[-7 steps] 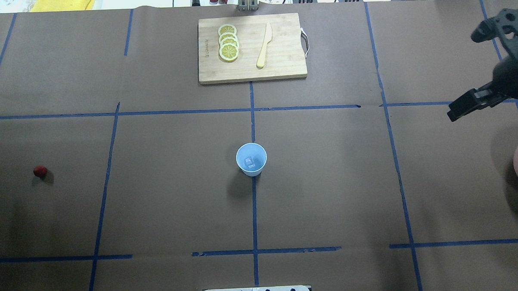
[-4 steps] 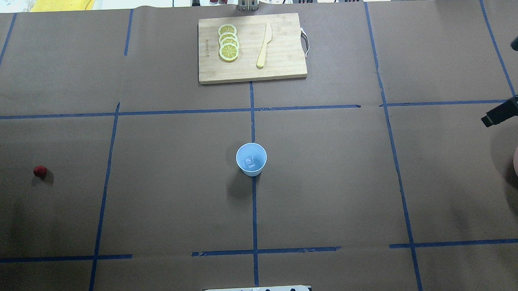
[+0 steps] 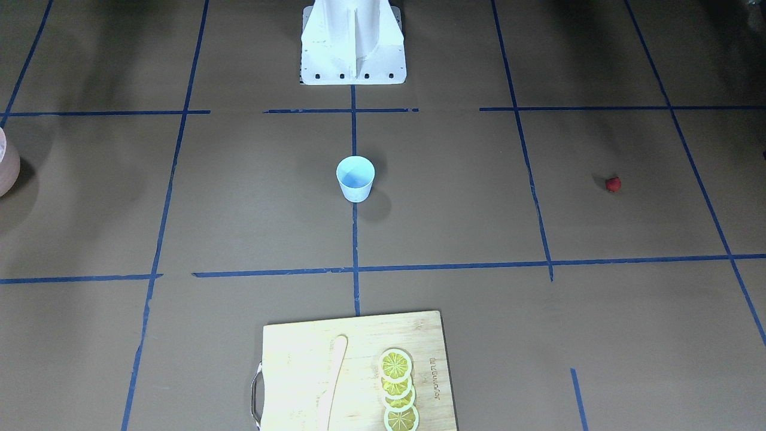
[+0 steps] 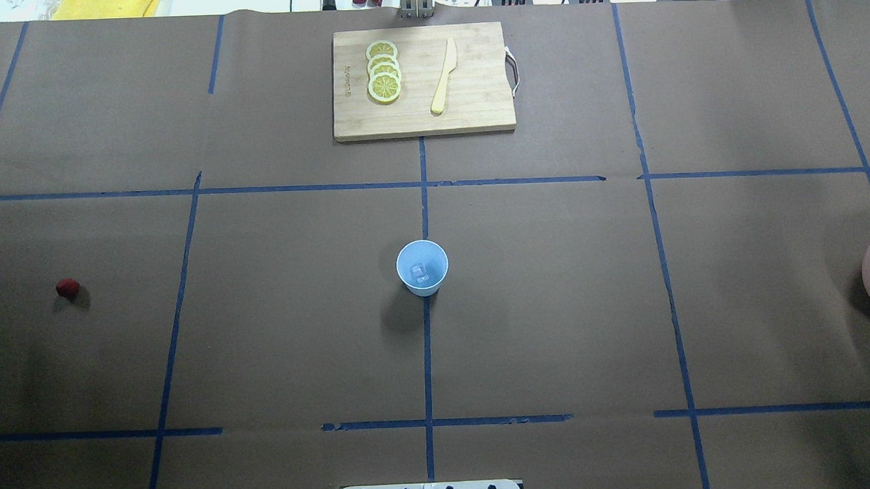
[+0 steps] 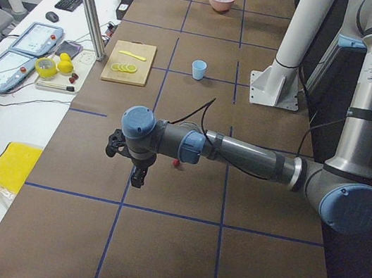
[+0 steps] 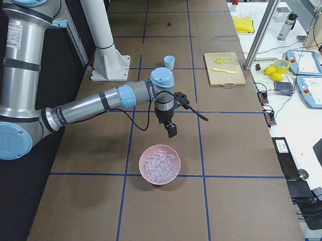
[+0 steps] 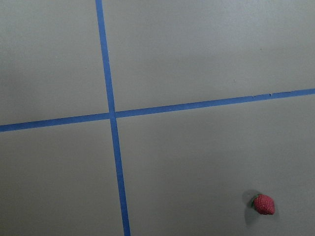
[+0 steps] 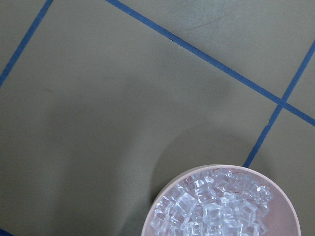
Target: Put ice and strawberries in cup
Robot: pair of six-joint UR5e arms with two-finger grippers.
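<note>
Two grippers, both caught only by the side cameras, and both spread open. Left gripper (image 5: 128, 161) hung near the strawberry (image 4: 67, 288), which lay by the worktop's left edge. Right gripper (image 6: 165, 128) hung just beside the pink bowl (image 6: 160, 180) of ice cubes (image 8: 211, 211) at the right edge. Light-blue cup (image 4: 423, 285) stood upright mid-worktop with one ice cube (image 4: 421, 273) inside.

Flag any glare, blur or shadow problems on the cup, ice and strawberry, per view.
Overhead exterior: sharp, even light; the ice is faint inside the cup. Exterior front-facing: ice not discernible in the cup. Left wrist-mounted: strawberry crisp, small soft shadow. Right wrist-mounted: broad soft shadow on the table beside the pink bowl; its ice cubes glint, no blur.
</note>
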